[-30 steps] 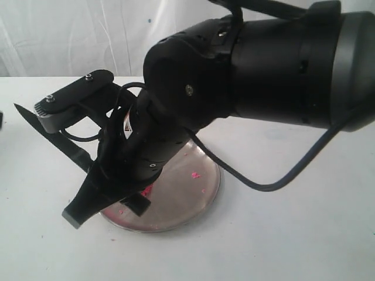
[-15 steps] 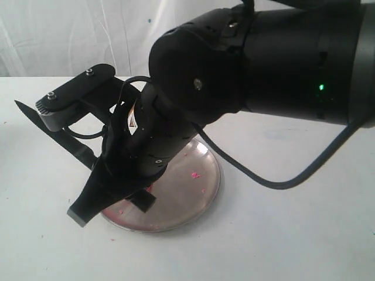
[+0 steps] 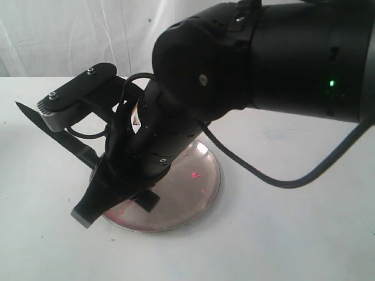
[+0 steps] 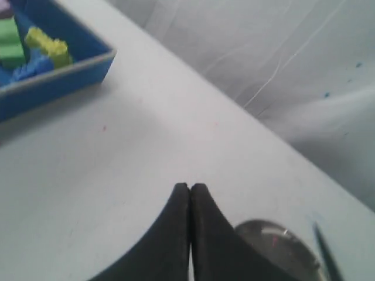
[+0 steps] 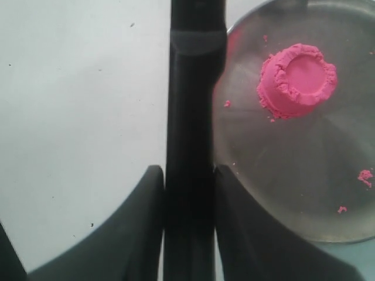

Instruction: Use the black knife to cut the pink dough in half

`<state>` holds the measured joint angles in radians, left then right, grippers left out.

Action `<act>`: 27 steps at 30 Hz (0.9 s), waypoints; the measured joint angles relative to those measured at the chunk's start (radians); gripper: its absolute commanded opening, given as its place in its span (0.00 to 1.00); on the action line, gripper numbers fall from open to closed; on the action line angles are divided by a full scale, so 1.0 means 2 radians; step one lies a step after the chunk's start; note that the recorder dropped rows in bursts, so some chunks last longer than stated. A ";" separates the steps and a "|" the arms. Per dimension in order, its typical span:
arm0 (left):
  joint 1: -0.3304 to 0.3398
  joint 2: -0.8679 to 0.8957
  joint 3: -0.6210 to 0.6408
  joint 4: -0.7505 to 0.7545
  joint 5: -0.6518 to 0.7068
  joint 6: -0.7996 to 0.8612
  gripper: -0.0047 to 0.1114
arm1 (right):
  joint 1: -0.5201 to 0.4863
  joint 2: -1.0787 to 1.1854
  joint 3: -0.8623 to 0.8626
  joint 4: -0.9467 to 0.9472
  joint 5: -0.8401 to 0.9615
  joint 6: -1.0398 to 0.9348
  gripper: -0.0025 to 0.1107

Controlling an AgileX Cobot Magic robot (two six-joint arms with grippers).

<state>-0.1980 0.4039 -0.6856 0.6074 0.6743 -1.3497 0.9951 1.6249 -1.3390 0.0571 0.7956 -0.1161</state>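
Gripping the black knife (image 5: 190, 117) by its handle, the right claw (image 5: 188, 175) hangs beside the steel plate (image 5: 275, 199), blade tip jutting out past its far finger. Just beside that claw, the pink dough (image 5: 297, 80) sits whole on the plate. Off alone over bare table, the left claw (image 4: 189, 190) is clenched on nothing.

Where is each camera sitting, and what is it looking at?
Exterior view: off the arms, facing the table; the right arm hides part of the steel plate and grips the black knife.
Left wrist view: on the left arm, past the shut left gripper toward a blue tray.
Right wrist view: on the right arm, over the pink dough.
All three show the plate.
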 measured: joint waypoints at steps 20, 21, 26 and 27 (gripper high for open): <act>0.000 -0.031 -0.146 -0.710 0.131 0.990 0.04 | 0.000 -0.003 0.000 -0.024 0.001 -0.002 0.02; 0.000 -0.031 -0.173 -0.715 0.099 1.003 0.04 | 0.000 -0.003 0.000 -0.025 0.002 -0.002 0.02; 0.000 -0.032 -0.255 -0.702 -0.116 1.001 0.04 | 0.000 -0.003 0.000 -0.029 0.001 -0.002 0.02; 0.000 -0.032 -0.257 -0.685 -0.150 0.979 0.04 | 0.000 -0.003 0.000 -0.029 0.001 -0.002 0.02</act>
<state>-0.1980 0.3393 -1.1999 -0.7627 0.3734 0.6075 0.9951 1.6187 -1.3390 0.0000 0.7972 -0.1202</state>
